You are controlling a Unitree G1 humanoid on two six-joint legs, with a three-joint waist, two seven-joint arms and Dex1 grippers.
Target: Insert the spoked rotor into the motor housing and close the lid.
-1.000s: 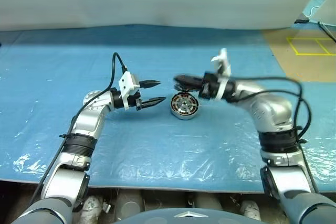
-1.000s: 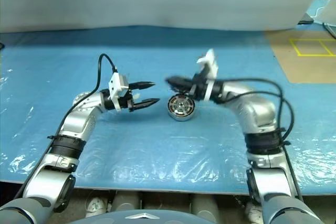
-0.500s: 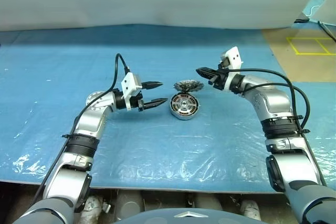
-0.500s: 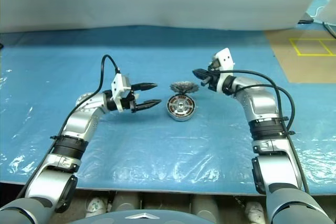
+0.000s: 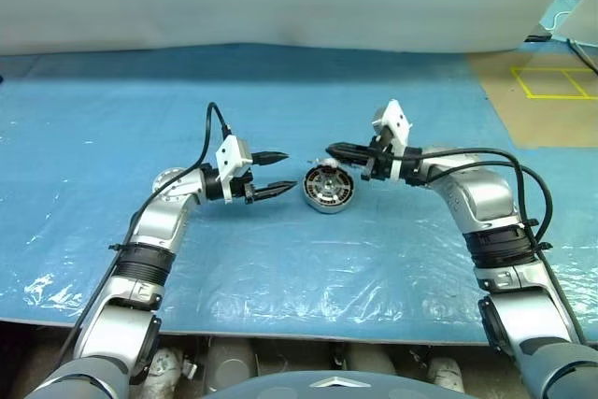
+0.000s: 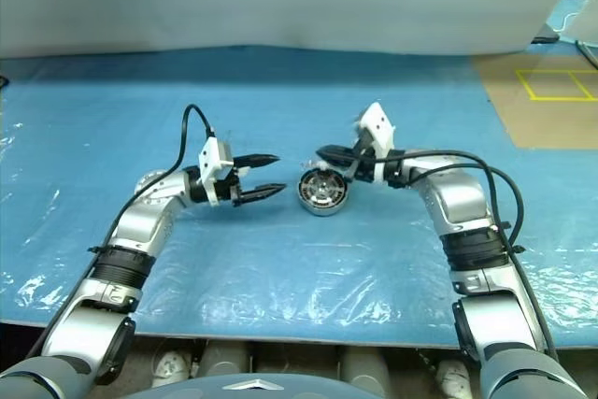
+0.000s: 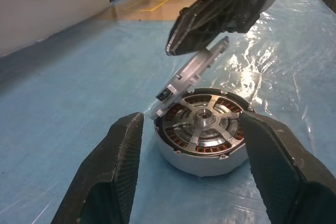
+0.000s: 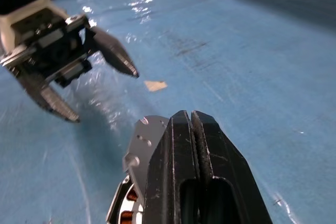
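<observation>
We see the motor housing (image 5: 328, 188) on the sheeted table (image 5: 280, 259), spoked rotor (image 7: 202, 129) inside it, lid (image 7: 195, 75) tilted over its far rim, left gripper (image 5: 271, 174) just left, right gripper (image 5: 334, 149) above, reaching from the right

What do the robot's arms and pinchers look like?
Both arms are shiny silver-grey tubes with black ribbed rings at the joints. Each end effector, left and right, has two pointed black fingers, a white block behind them, and a thin black cable looping along the arm.

Head cameras look down over the blue tabletop (image 5: 280, 259) from afar; both wrist cameras sit close, sharing the housing (image 7: 202, 153).
</observation>
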